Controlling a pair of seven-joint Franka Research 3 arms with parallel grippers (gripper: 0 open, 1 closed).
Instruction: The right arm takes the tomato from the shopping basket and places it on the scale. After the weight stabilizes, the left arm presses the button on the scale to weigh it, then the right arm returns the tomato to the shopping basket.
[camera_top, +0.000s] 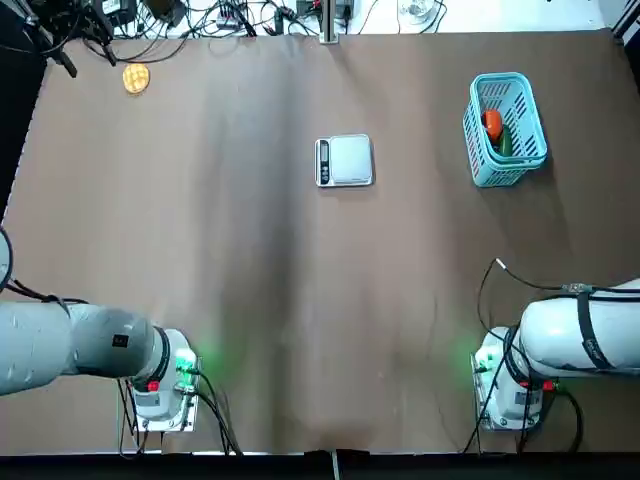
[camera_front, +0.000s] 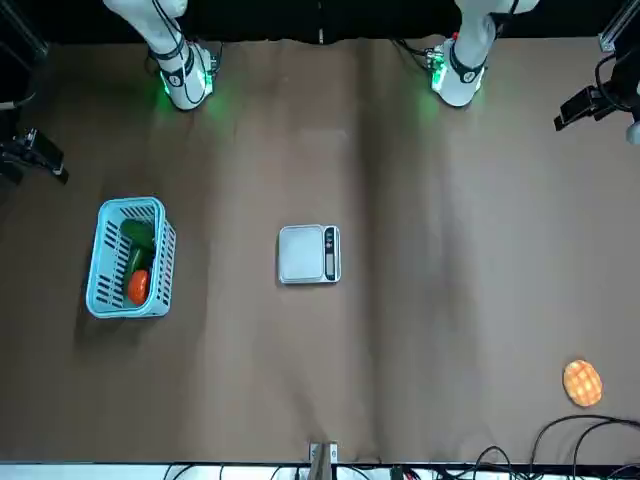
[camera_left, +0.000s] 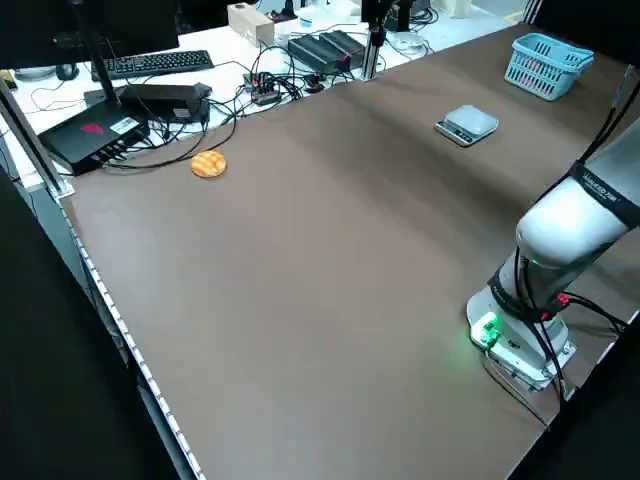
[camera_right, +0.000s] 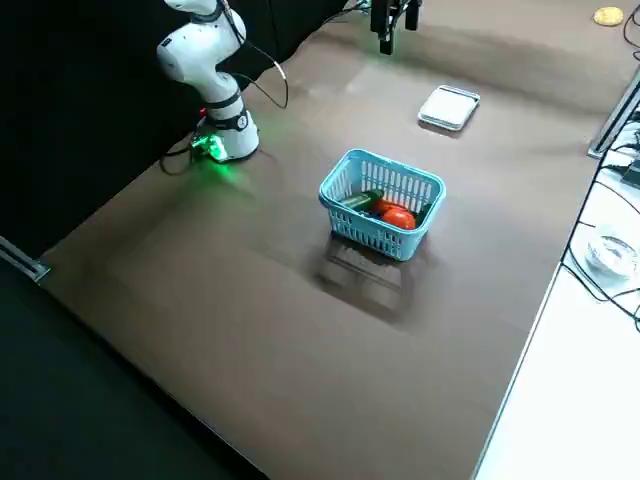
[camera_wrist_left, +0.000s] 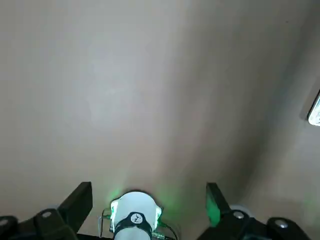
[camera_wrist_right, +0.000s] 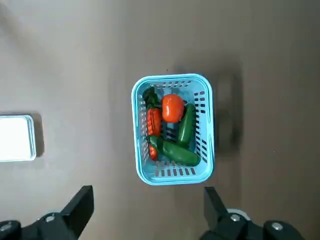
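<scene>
Brown surface (camera_top: 250, 300) spans the whole workspace. Right arm (camera_top: 585, 335) folded over its base at the near right corner; left arm (camera_top: 60, 345) likewise at the near left. Shopping basket (camera_wrist_right: 172, 130) sits far right on the surface, well apart from the scale (camera_top: 345, 161), which lies near the centre with its dark strip toward the robot's left. Right claw (camera_wrist_right: 147, 212) hangs high above the basket, fingers spread wide, gripping nothing. Left claw (camera_wrist_left: 149, 207) also high, fingers wide apart and empty, over bare surface and its own base. In the basket: two green vegetables (camera_wrist_right: 182, 145), the tomato (camera_wrist_right: 172, 108) lying among them at the far end. Yellow-orange disc (camera_top: 136, 78) alone at the far left.
</scene>
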